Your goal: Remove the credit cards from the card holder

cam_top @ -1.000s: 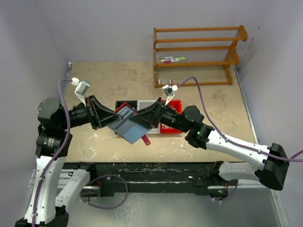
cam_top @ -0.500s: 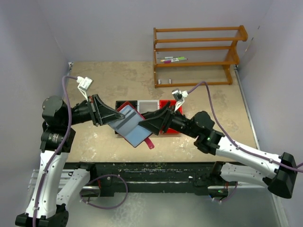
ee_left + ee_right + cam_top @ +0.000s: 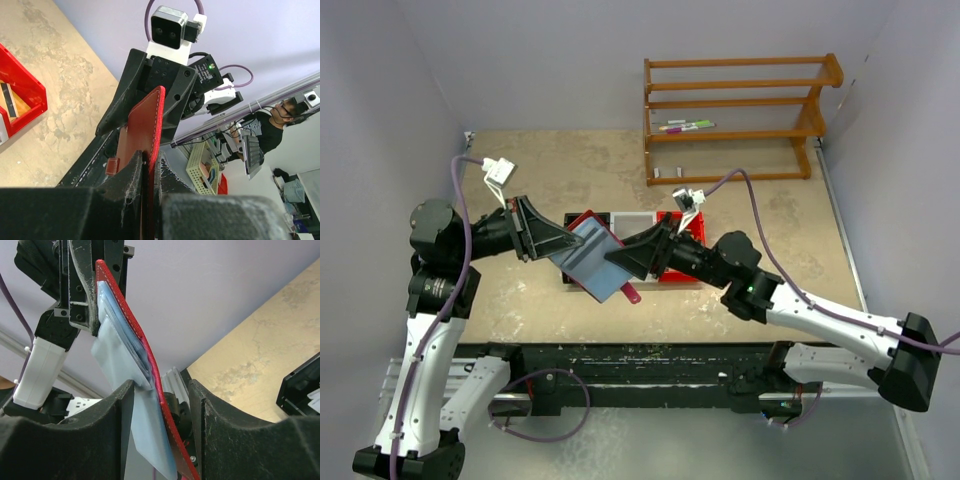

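Above the middle of the tan table (image 3: 560,170), in front of the wooden rack (image 3: 740,100) at its far right, the card holder (image 3: 592,255) hangs tilted in the air between the two arms, its blue-grey sleeves (image 3: 120,365) facing up and its maroon cover beneath; the red bin (image 3: 694,222) sits to the right on the table; the left gripper (image 3: 552,243) is clamped tight on the holder's upper-left edge; the right gripper (image 3: 620,258) straddles the opposite edge, its fingers (image 3: 200,405) apart on either side of cover and sleeves; whether cards sit in the sleeves cannot be told; the small red strap tab (image 3: 631,293) dangles from the holder's lower corner; markers (image 3: 686,126) lie on the rack.
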Controlling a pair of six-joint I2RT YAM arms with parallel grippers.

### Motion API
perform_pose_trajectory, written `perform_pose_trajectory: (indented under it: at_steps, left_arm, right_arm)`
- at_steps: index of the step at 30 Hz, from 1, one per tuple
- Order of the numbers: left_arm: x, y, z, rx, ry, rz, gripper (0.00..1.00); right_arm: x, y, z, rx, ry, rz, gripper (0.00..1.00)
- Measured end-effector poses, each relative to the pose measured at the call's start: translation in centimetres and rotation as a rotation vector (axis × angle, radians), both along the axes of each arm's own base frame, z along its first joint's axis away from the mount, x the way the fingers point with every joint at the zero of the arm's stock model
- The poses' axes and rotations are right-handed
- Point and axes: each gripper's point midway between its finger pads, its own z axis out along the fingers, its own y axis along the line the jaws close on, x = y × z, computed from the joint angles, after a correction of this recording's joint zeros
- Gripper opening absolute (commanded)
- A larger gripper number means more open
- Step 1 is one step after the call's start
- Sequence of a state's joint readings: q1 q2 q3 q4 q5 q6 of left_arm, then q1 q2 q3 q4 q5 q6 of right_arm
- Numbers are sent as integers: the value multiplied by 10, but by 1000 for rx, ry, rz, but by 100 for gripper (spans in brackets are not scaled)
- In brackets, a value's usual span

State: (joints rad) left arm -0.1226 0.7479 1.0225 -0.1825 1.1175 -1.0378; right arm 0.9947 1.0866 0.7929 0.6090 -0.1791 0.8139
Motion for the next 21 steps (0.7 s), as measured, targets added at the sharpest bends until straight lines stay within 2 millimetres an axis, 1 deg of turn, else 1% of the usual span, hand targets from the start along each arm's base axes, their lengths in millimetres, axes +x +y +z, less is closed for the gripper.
perform_pose_trajectory:
  at_steps: [4, 7, 11, 17, 21]
  left_arm:
    - [-1, 0, 2, -7, 5, -3, 0]
    - [-2, 0, 4, -11, 6, -10, 0]
    - [-3, -1, 4, -14, 8, -14, 0]
    - [-5, -1, 2, -3, -7, -19, 0]
    - [-3, 0, -1, 16, -15, -13, 0]
  right_arm:
    - [0, -9, 2, -11, -42, -30, 49]
    - [2, -19, -2, -40, -64, -73, 50]
    - [4, -27, -8, -87, -90, -104, 58]
    - [-3, -38, -12, -129, -95, -103, 63]
    - [-8, -48, -12, -144, -92, -106, 74]
